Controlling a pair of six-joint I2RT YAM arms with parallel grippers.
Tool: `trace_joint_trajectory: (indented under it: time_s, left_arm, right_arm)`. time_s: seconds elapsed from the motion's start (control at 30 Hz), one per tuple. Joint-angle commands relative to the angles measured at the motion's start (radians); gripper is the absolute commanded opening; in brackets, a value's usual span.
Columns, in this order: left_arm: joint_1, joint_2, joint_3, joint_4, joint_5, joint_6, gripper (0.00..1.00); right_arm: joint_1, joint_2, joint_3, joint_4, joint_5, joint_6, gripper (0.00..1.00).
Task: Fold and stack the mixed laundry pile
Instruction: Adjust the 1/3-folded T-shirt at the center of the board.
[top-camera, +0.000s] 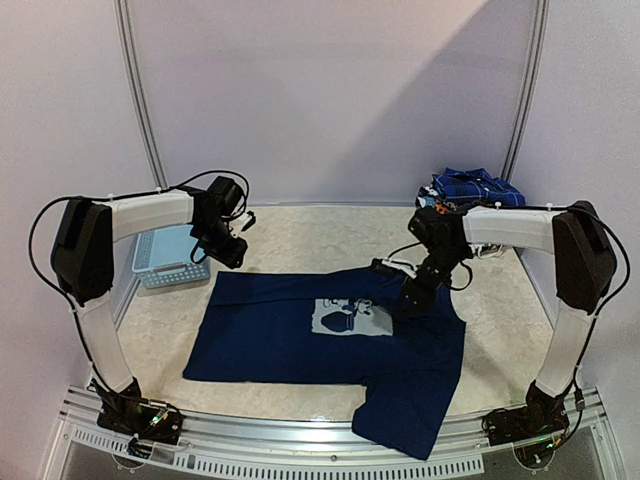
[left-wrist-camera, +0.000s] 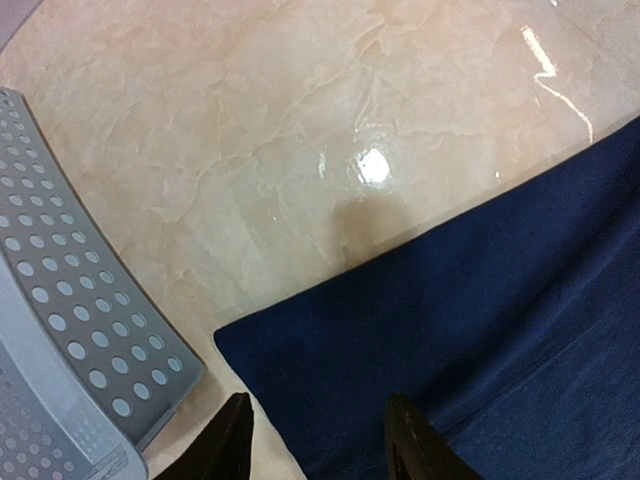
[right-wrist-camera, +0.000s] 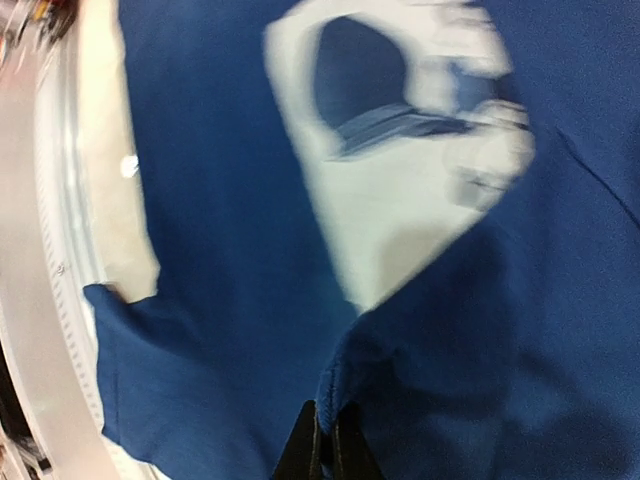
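Table (top-camera: 290, 235) bears shirt (top-camera: 280, 340); right gripper (right-wrist-camera: 324, 420), clamped on seemingly thin fold at 2 o'clock, may slip; left gripper (left-wrist-camera: 320, 435) apart.

You see plain pale lilac walls (top-camera: 330, 90) at 12, 9 and 3 o'clock. Two grey metal poles (top-camera: 140, 100) rise at 11 and 1 o'clock. Your table (top-camera: 300, 235) is beige marbled, glossy, with a bright glare spot (left-wrist-camera: 372, 165) on it. Slotted metal rail (top-camera: 280, 445) along 6 o'clock.
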Motion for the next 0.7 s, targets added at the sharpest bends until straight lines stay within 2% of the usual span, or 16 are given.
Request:
trace_joint_trajectory:
  time_s: [0.0,0.07,0.13,0.17,0.2,0.27,0.37,0.47,0.57,0.67]
  left_arm:
    - [0.003,-0.036,-0.005,-0.002,0.008,0.017,0.47]
    - [0.000,-0.038,-0.009,-0.005,-0.001,0.020,0.47]
    - [-0.004,-0.039,-0.011,-0.007,-0.010,0.026,0.47]
    - [-0.006,-0.038,-0.012,-0.008,-0.013,0.028,0.47]
    - [-0.008,-0.036,-0.011,-0.009,-0.014,0.028,0.47]
    - [-0.008,-0.030,-0.006,-0.014,-0.012,0.029,0.47]
    - [-0.014,-0.023,-0.002,-0.010,0.003,0.024,0.47]
    - [-0.019,-0.019,-0.007,0.006,0.031,0.013,0.47]
    - [-0.016,-0.004,0.017,0.007,0.054,-0.022,0.47]
    - [0.005,0.024,0.057,-0.005,0.042,-0.123,0.48]
  right_arm:
    - [0.104,-0.012,-0.033,-0.030,0.002,0.021,0.08]
    - [0.131,-0.016,-0.017,-0.073,-0.028,0.019,0.14]
    - [0.142,-0.030,0.019,-0.135,-0.079,0.005,0.14]
    - [0.144,-0.038,0.038,-0.162,-0.097,-0.004,0.17]
    - [0.144,-0.048,0.056,-0.182,-0.104,-0.012,0.25]
    - [0.143,-0.062,0.080,-0.198,-0.071,-0.015,0.37]
    - [0.123,-0.081,0.081,-0.170,0.033,-0.015,0.40]
    - [0.021,-0.084,0.109,-0.126,0.087,0.019,0.40]
    - [-0.154,-0.059,0.136,-0.032,0.137,0.096,0.40]
    - [-0.274,-0.015,0.155,0.051,0.209,0.159,0.43]
